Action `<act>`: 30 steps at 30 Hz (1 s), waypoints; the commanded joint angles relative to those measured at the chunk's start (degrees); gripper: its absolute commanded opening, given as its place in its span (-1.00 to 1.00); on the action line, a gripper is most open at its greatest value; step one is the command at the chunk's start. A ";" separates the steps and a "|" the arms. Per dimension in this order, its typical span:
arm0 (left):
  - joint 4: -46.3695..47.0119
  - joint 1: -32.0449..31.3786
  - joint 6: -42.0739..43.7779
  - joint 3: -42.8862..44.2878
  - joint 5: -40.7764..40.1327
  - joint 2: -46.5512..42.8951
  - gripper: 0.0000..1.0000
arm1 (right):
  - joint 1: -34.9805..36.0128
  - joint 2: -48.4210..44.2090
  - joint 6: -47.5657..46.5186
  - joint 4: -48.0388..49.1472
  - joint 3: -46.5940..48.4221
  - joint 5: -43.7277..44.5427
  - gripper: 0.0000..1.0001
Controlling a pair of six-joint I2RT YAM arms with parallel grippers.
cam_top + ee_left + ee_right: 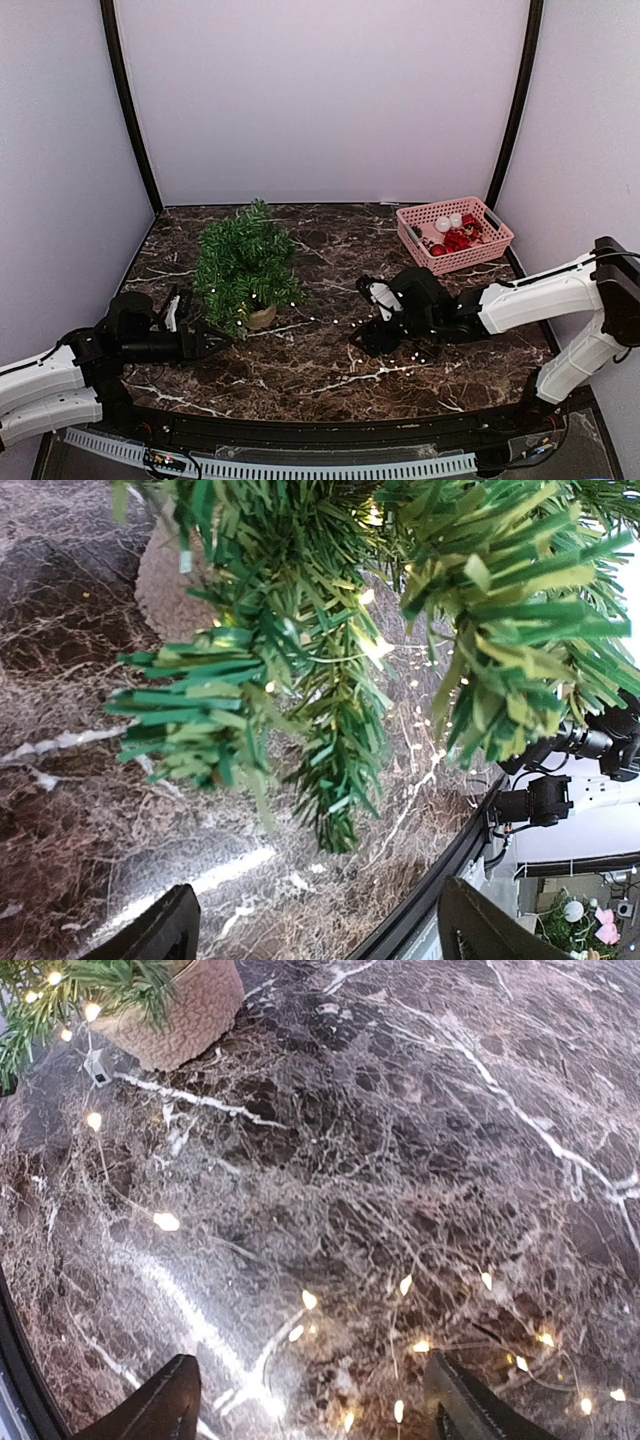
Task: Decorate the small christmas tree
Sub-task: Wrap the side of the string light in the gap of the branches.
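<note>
The small christmas tree (245, 262) stands upright in a tan pot (262, 317) at the table's left middle. Its green branches (330, 630) with tiny lit bulbs hang just above and ahead of my left gripper (315, 932). That gripper is open with nothing between its fingers, low at the tree's near-left side (222, 338). A thin string of lit white lights (310, 1300) trails over the marble from the pot (185, 1010) toward my right gripper (310, 1408). It is open over the loose string, touching nothing, right of the tree (362, 338).
A pink plastic basket (470, 257) of red and white ornaments sits at the back right corner. The dark marble table (330, 390) has a black raised rim along the near edge (440, 870). Pale walls close in three sides.
</note>
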 commanded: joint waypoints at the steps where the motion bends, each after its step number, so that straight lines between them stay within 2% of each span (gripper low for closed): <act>1: 7.55 0.12 -1.56 -0.75 2.73 1.73 0.69 | -0.14 3.74 -2.35 7.43 1.42 -0.73 0.48; 5: 9.19 0.11 -2.49 -2.07 2.77 2.57 0.54 | -0.21 6.86 -3.54 8.64 3.77 -0.46 0.24; 6: 10.37 0.10 -3.14 -2.41 2.82 2.76 0.42 | -0.21 7.47 -3.69 8.93 4.14 -0.46 0.16; 9: 12.94 -0.03 -4.35 -3.78 2.93 3.90 0.26 | -0.23 8.38 -3.74 10.10 4.45 -0.74 -0.25; 12: 14.46 -0.21 -4.34 -3.74 2.65 4.98 0.24 | -0.30 8.50 -2.80 11.04 4.07 -0.65 -0.70; 14: 15.50 -0.29 -4.20 -3.71 2.46 5.94 0.24 | -0.38 8.54 -1.88 11.73 3.50 -0.51 -0.94; 15: 15.87 -0.32 -4.19 -3.71 2.39 6.71 0.23 | -0.42 8.55 -1.34 12.09 3.13 -0.48 -1.00; 17: 17.14 -0.33 -4.35 -3.71 2.20 7.84 0.17 | -0.45 8.31 -0.41 12.94 2.42 -0.39 -1.00; 20: 18.89 -0.42 -4.84 -3.75 1.65 8.76 -0.07 | -0.46 7.69 0.79 13.59 1.37 0.32 -1.00; 25: 16.93 -0.41 -5.50 -3.18 -1.20 8.28 -0.70 | -0.59 8.45 2.47 10.58 2.55 3.73 -1.00; 30: 12.75 -0.41 -6.45 -3.26 -5.17 5.12 -0.98 | -0.55 9.83 4.45 9.33 3.59 4.50 -1.00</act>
